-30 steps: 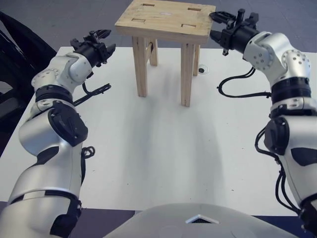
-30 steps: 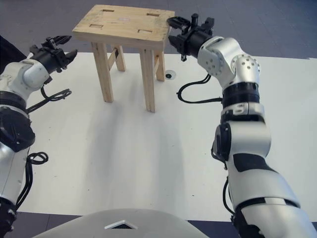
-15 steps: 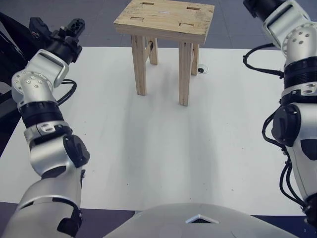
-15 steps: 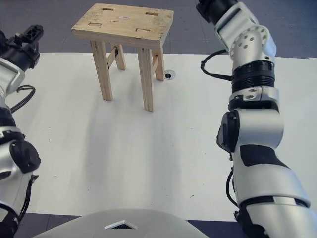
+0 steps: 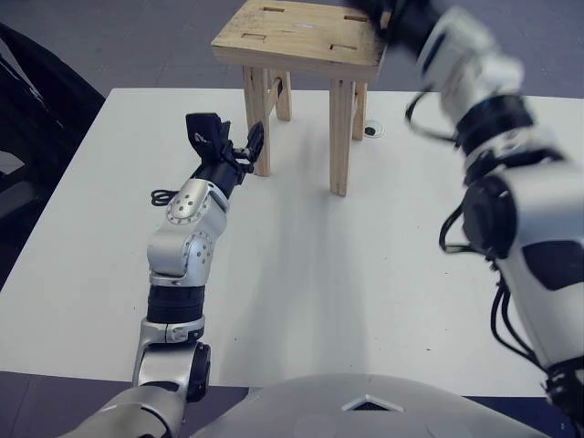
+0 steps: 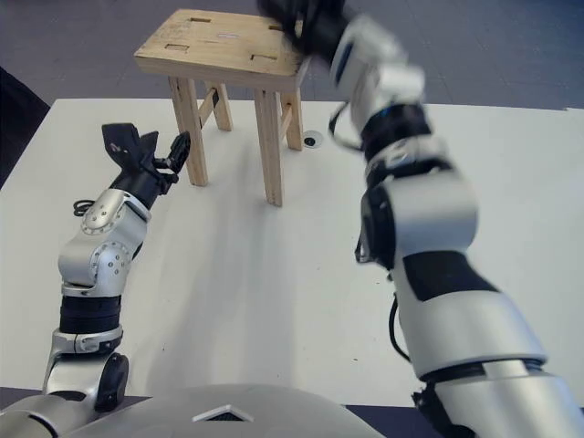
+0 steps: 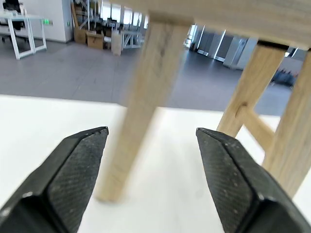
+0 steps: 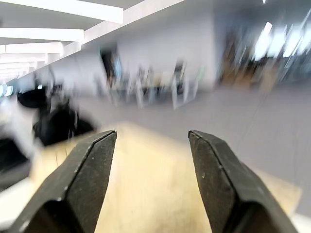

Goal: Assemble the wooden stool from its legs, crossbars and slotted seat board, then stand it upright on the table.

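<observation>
- Wooden stool stands upright by the tabletop's far edge and looks fully assembled.
- Left hand, fingers apart, sits just beside the leg nearest the left edge; a sideways nudge could slide or tip the stool.
- Right hand, fingers apart, hangs over the seat board; a downward knock might topple it.
- Whether either hand touches wood is hard to tell; the crossbars are mostly hidden.

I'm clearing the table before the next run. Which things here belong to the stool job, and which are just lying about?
Job: wooden stool, upright on the white table; left gripper, open beside one leg; right gripper, open over the seat board.
Lying about: small round fitting on the table just right of the stool.
</observation>
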